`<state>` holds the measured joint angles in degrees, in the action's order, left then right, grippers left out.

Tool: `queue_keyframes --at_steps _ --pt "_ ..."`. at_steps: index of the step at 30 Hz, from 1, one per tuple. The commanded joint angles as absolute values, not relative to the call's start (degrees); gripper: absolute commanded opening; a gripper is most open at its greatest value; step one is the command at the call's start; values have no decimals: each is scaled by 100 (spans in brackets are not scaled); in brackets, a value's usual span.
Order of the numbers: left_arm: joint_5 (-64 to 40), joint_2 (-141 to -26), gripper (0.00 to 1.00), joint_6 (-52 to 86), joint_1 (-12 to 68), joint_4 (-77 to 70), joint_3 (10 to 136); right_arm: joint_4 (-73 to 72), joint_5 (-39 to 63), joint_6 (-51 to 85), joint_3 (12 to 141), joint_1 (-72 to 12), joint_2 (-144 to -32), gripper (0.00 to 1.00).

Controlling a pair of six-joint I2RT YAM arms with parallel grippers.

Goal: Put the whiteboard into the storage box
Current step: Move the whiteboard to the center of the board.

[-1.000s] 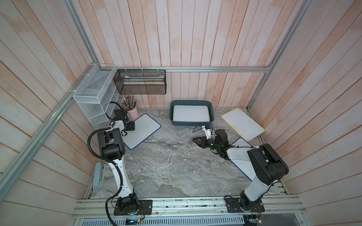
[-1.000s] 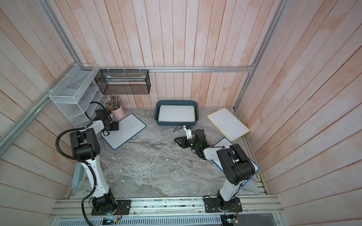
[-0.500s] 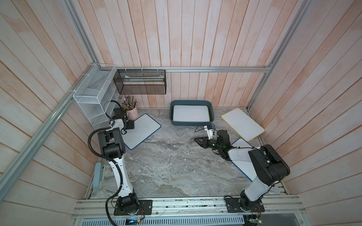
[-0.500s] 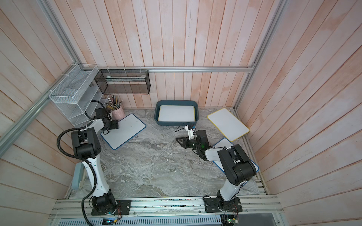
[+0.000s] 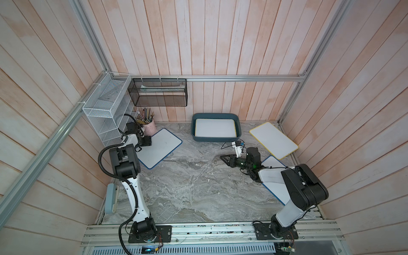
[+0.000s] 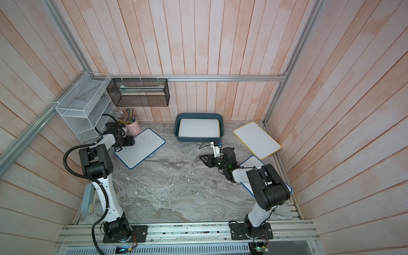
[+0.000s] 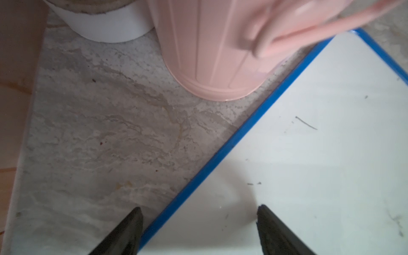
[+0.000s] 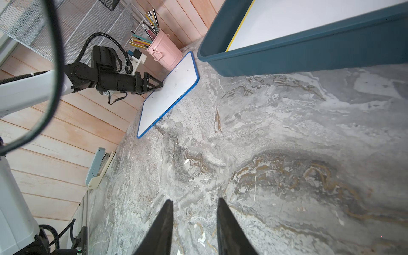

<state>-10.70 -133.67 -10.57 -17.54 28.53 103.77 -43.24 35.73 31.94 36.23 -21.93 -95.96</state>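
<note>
Four flat whiteboards with rounded corners lie about a grey, veined marble tabletop (image 5: 194,189), and we take the scene from left to right. At the far left we see a white wire shelf basket (image 5: 103,114) of fine mesh against the plank wall. Beside it a box-shaped black mesh rack (image 5: 159,93) hangs from the aluminium rail. Below them stands a ribbed pink metal cup (image 5: 150,130) full of pencils, just beside a corner of the left blue-framed whiteboard (image 5: 162,149), which lies flat and askew. The left gripper (image 7: 198,208) stands wide open over that board's edge. In the left wrist view we see one dark finger above the marble and the other above the glossy white surface, with the blue frame between them; we cannot tell whether either touches. In the middle, by the back wall, sits the storage box (image 5: 215,139), a dark teal plastic tub with low walls and rounded corners. A yellow-trimmed whiteboard (image 5: 215,130) lies flat inside it, nearly filling it. In front of the box the right gripper (image 8: 195,202) hangs over bare marble, its tapered black fingers parted a little with nothing between them. Further right a yellow-framed whiteboard (image 5: 273,139) lies near the right wall, and nearer us a second blue-framed whiteboard (image 5: 271,163) lies partly hidden beneath the right arm.
</note>
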Motion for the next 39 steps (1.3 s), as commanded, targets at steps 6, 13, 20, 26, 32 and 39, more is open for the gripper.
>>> queue_keyframes --at_steps 6,13,20,26,32,39 --pt "-1180 -13377 83 -859 -1811 3630 9819 -4683 3678 3379 3496 -2048 -9492 34" --pt "-928 -12991 82 -678 -1553 3653 9505 -4817 3758 3506 3467 -2003 -9577 34" --pt "-736 -12730 82 -455 -1027 3707 8940 -4878 3804 3584 3430 -1922 -9597 35" --pt "-619 -12234 82 103 -503 3617 8180 -4986 3870 3703 3431 -1907 -9695 34" --pt "-704 -11505 82 1048 -55 3437 6971 -5076 3919 3790 3441 -1908 -9816 34" --pt "-1116 -10484 82 1619 334 3677 6081 -5056 3838 3823 3527 -1975 -10096 34"
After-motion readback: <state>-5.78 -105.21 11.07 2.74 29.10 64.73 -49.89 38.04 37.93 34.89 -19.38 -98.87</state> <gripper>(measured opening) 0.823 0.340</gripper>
